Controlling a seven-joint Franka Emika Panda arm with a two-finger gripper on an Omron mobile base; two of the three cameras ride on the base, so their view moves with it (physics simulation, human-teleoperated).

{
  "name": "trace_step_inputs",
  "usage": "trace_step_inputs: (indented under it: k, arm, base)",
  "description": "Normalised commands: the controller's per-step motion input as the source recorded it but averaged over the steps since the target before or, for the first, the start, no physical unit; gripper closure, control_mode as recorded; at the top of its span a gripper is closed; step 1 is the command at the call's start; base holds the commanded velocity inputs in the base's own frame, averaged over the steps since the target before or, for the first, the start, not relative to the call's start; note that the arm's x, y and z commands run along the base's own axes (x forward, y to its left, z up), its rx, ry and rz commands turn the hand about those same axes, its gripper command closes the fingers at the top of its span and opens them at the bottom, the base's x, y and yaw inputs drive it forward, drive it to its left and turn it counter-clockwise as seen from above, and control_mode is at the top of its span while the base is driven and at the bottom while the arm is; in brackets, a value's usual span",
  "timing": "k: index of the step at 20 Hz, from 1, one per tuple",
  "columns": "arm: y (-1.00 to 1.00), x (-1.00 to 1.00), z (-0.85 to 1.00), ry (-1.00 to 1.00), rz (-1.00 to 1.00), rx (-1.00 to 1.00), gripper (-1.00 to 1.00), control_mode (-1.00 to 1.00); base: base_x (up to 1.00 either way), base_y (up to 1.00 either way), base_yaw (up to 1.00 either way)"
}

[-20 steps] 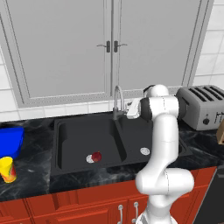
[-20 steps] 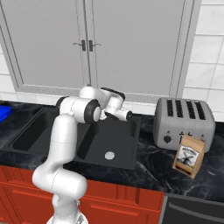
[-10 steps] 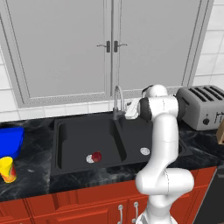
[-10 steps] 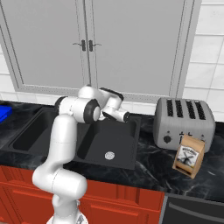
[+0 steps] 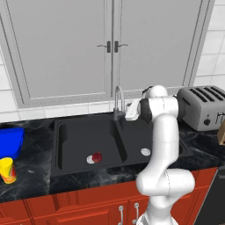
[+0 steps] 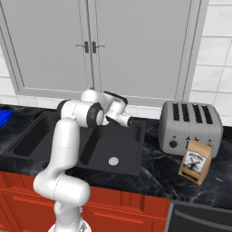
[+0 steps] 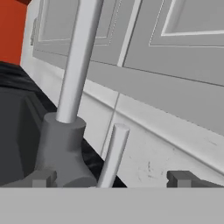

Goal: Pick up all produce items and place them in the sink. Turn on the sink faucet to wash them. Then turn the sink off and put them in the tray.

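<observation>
The dark-red fruit lies in the left basin of the black sink, beside its silver drain. The grey gooseneck faucet rises behind the divider. My gripper is held right of the faucet's base, at lever height. In the hand view the faucet's base and column fill the left, and its thin lever stands between my wide-apart fingertips. The gripper is open and holds nothing. No water shows. The blue tray sits on the counter at far left.
A yellow cup with an orange-red band stands in front of the tray. A silver toaster and a brown coffee bag occupy the counter right of the sink. Grey cabinet doors rise behind the faucet.
The hand stays by the faucet with at most a slight shift. The fruit lies where it was.
</observation>
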Motion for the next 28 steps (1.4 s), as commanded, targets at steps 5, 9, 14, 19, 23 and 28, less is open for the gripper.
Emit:
trace_step_inputs:
  k: [5,9,14,19,23,28]
  arm:
    - [0.03,0.23,0.00,0.00,0.13,0.00,-1.00,-1.00]
    - [0.00,0.15,0.03,0.00,0.14,0.00,-1.00,-1.00]
    - [0.03,0.13,0.10,0.00,0.13,0.00,-1.00,-1.00]
    - [0.18,0.10,0.05,0.00,0.11,0.00,-1.00,-1.00]
    - [0.21,0.15,0.05,0.00,0.09,0.00,-1.00,-1.00]
    - [0.13,0.07,0.15,0.00,0.01,0.00,-1.00,-1.00]
  base:
    - [0.00,0.00,0.00]
    - [0.00,0.00,0.00]
    - [0.00,0.00,0.00]
    - [0.00,0.00,0.00]
    - [0.00,0.00,0.00]
    - [0.00,0.00,0.00]
